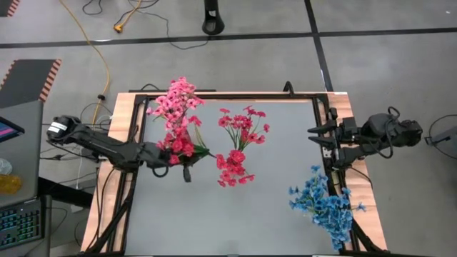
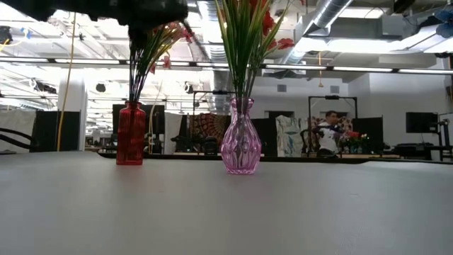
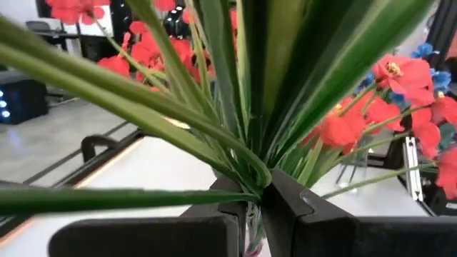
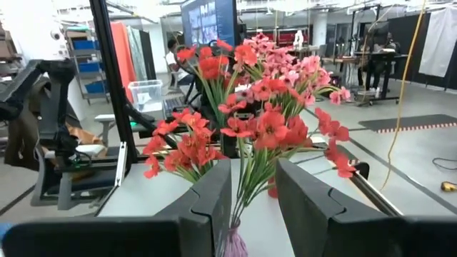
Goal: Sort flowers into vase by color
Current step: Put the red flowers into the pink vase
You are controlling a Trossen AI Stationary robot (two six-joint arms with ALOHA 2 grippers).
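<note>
Left end effector (image 1: pixel 187 170) clamps red flowers (image 1: pixel 180 145), stems vertical, directly above red vase (image 2: pixel 130 133); right end effector (image 1: pixel 321 140) parted, idle

a yellow cable (image 1: pixel 106 68) trails over the grey floor beyond the table (image 1: pixel 278 214), a keyboard (image 1: pixel 19 223) sits at left, and a person (image 2: pixel 327 134) stands in the workshop behind.
</note>
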